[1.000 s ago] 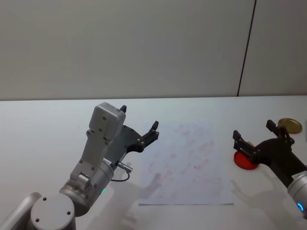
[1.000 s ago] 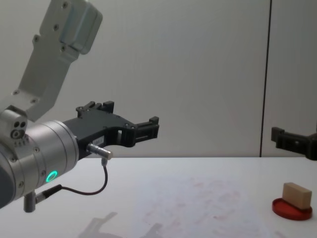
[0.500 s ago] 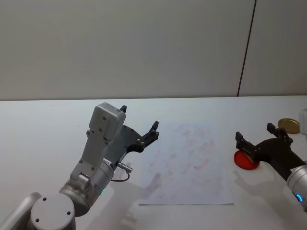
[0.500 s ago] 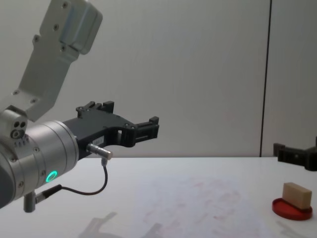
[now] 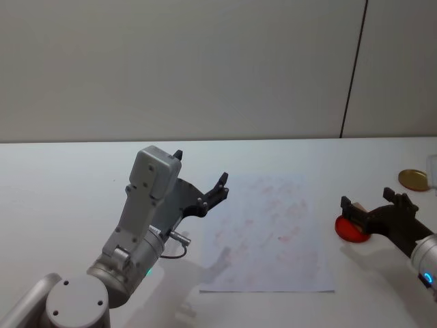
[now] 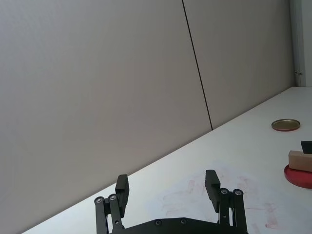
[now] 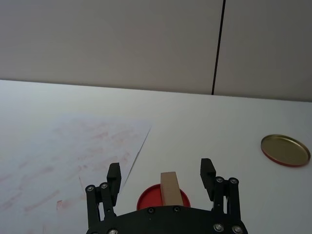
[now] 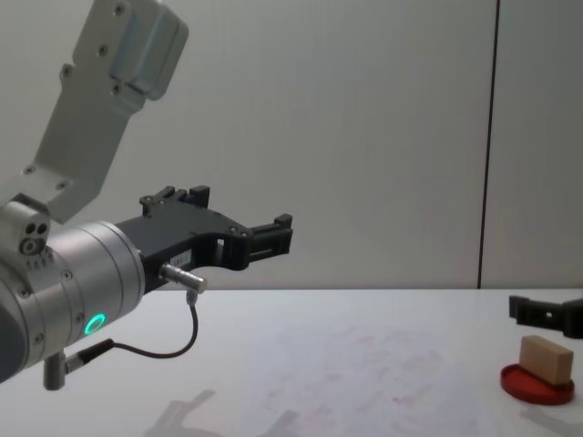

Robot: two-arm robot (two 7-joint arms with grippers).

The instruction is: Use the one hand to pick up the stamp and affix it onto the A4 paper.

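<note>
Nearest to the robot's body, the left arm is being held up above the table (image 5: 61, 178), and its left hand (image 6: 166, 180) is standing wide open in the air, just beside the left edge of the A4 paper (image 5: 266, 232). The paper is lying flat on the table and is carrying faint pink-red smudges. On the other side, the right hand (image 7: 161, 170) is hovering low over the table to the right of the paper, with its two fingers spread wide and holding nothing. The stamp (image 8: 546, 358) is standing upright on the red ink pad (image 8: 537, 385), in line with the gap between these fingers, and neither finger is touching it. Farther back on the right, a gold lid (image 5: 413, 179) is lying flat.
</note>
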